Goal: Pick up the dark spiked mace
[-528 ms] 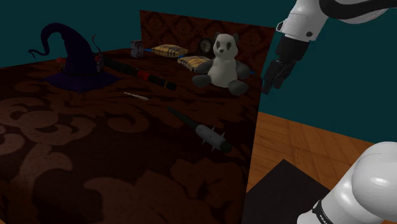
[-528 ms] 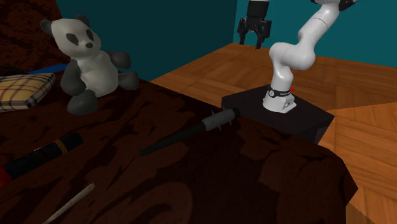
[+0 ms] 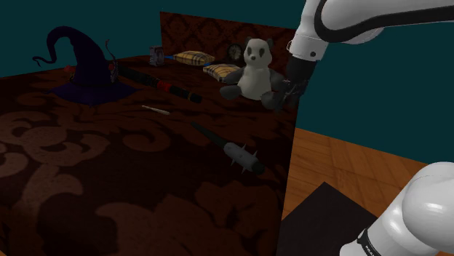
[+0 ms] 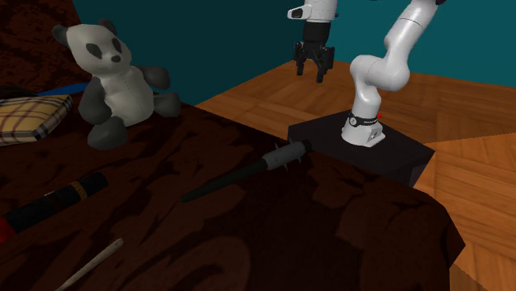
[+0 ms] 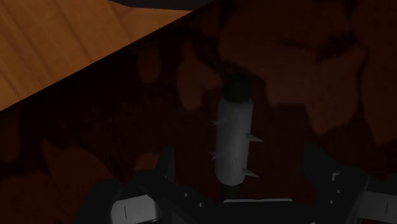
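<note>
The dark spiked mace (image 3: pixel 244 156) lies flat on the dark patterned bed cover (image 3: pixel 109 160), near the bed's edge, with its thin handle running toward the witch hat. Its grey spiked head (image 4: pixel 288 155) points toward the stand. In the wrist view the mace head (image 5: pixel 234 140) lies well below the hand, between the two fingers. My gripper (image 3: pixel 293 91) hangs high in the air near the bed's edge, open and holding nothing. It also appears as the gripper (image 4: pixel 314 70) above the floor side and as the gripper (image 5: pixel 242 168), fingers wide apart.
A panda plush (image 3: pixel 255 69) sits close to the gripper in the shoulder view. A dark witch hat (image 3: pixel 84 65), a black and red staff (image 3: pixel 156 82), a thin pale stick (image 3: pixel 155 110) and plaid cushions (image 3: pixel 193 57) lie farther back. Beside the bed are the black stand (image 4: pixel 364 149) and wooden floor (image 4: pixel 471 174).
The gripper has swung toward the shoulder view's left and come lower, from over the floor to the bed's edge above the mace. The mace has not moved.
</note>
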